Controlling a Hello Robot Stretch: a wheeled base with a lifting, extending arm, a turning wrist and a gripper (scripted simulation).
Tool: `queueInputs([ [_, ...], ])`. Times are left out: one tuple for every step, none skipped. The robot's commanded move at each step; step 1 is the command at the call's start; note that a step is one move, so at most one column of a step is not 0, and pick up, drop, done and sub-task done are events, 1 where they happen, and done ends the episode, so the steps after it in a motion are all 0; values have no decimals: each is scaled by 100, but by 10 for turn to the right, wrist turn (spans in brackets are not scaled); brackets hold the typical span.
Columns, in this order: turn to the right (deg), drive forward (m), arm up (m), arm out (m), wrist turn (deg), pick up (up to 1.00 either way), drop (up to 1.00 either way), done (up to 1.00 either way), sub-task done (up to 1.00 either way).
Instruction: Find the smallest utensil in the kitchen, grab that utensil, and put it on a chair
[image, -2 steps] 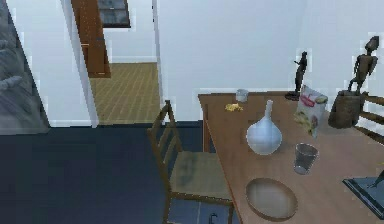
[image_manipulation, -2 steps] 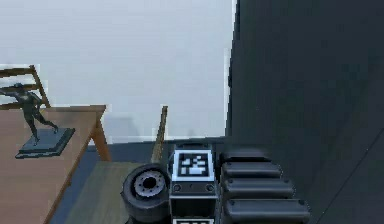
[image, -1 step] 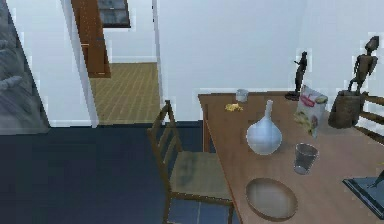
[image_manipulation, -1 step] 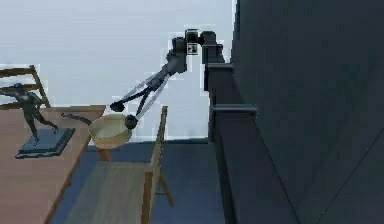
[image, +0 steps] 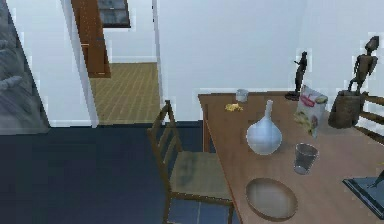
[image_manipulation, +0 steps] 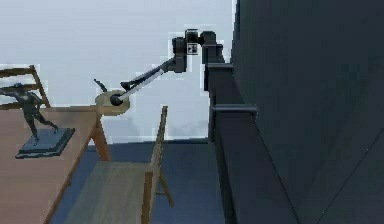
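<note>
Though open floor (image: 90, 170) flanks the table (image: 235, 135), whether the claw (image_manipulation: 119, 91) at its corner holds anything is unclear.

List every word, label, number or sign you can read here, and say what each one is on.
None can be read.
Box on the table: coloured print, too small to read.
White squares in the arm side view: black marks, no legible characters.
</note>
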Motion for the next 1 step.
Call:
queueInputs([
  [0, 0, -32, 0, 0, 0, 0, 0, 0],
])
